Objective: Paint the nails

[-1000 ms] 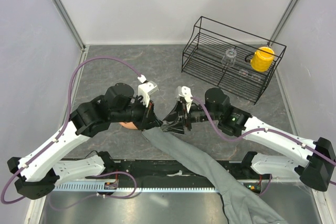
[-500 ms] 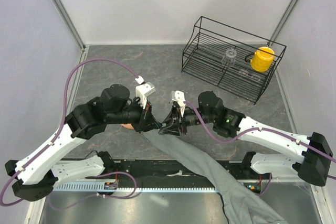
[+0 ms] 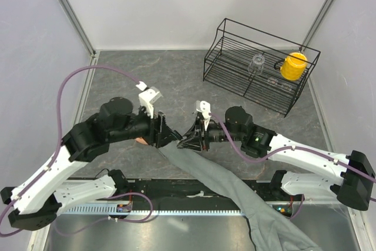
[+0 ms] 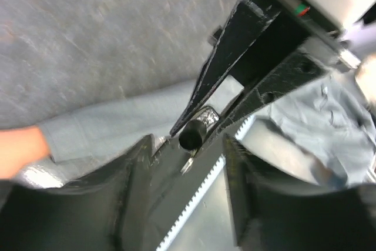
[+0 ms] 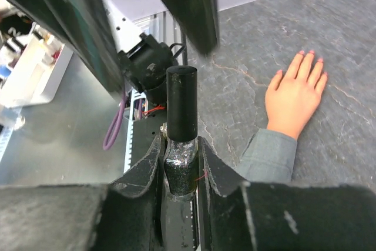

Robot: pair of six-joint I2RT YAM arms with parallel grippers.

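A bare hand point(image 5: 294, 101) lies flat on the grey table, fingers spread, its small pinkish nails point(image 5: 306, 54) pointing away, with a grey sleeve point(image 5: 267, 157) at the wrist. In the top view the hand point(image 3: 140, 140) is mostly hidden under my left arm and the sleeve point(image 3: 235, 186) trails to the near edge. My right gripper point(image 5: 181, 145) is shut on a small dark bottle point(image 5: 181, 171) with a tall black cap point(image 5: 181, 101). My left gripper point(image 4: 188, 180) stands open just short of the cap point(image 4: 192, 133), nothing between its fingers point(image 4: 132, 192).
A black wire rack point(image 3: 235, 45) stands at the back right with a yellow cup point(image 3: 292, 66) and a clear glass point(image 3: 257, 63) on it. White walls enclose the table on three sides. The two grippers meet close together above the sleeve.
My left gripper has opened and risen slightly. My right gripper has closed tighter on the bottle and shifted slightly left.
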